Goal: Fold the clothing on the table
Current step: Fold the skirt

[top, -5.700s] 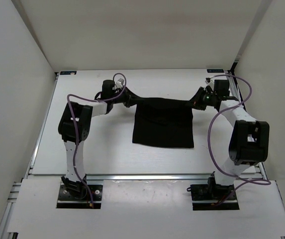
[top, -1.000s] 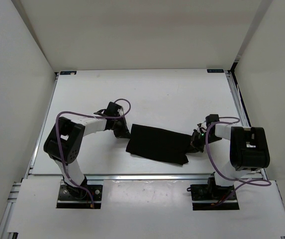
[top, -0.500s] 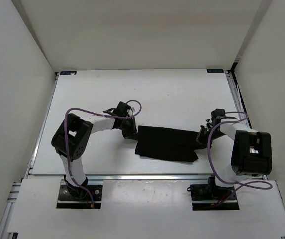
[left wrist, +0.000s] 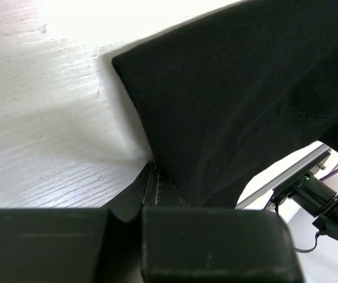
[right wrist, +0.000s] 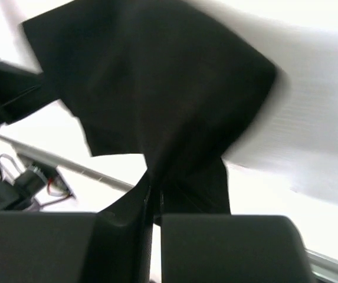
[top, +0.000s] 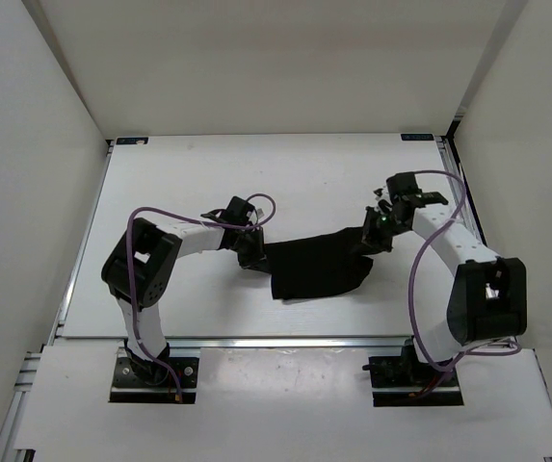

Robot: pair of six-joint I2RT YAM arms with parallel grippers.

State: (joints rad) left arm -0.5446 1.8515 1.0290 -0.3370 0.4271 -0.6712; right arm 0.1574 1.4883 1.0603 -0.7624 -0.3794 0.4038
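From above, the black clothing [top: 319,269] lies bunched on the white table [top: 208,173], near the middle and a bit to the near side; the left gripper [top: 254,252] pinches its left end; the right gripper [top: 370,236] pinches its right end. In the left wrist view, the fingers [left wrist: 216,242] are clamped tight on a cloth edge; the cloth spreads away to the right. In the right wrist view, the fingers [right wrist: 227,247] squeeze a fold; the cloth fans out ahead over the table.

Enclosure: plain off-white panels on three sides, left wall [top: 25,212], far wall [top: 276,67], right wall [top: 536,173], meeting at straight corner seams. Light even and diffuse; shadows soft. Side walls greyer than far wall.
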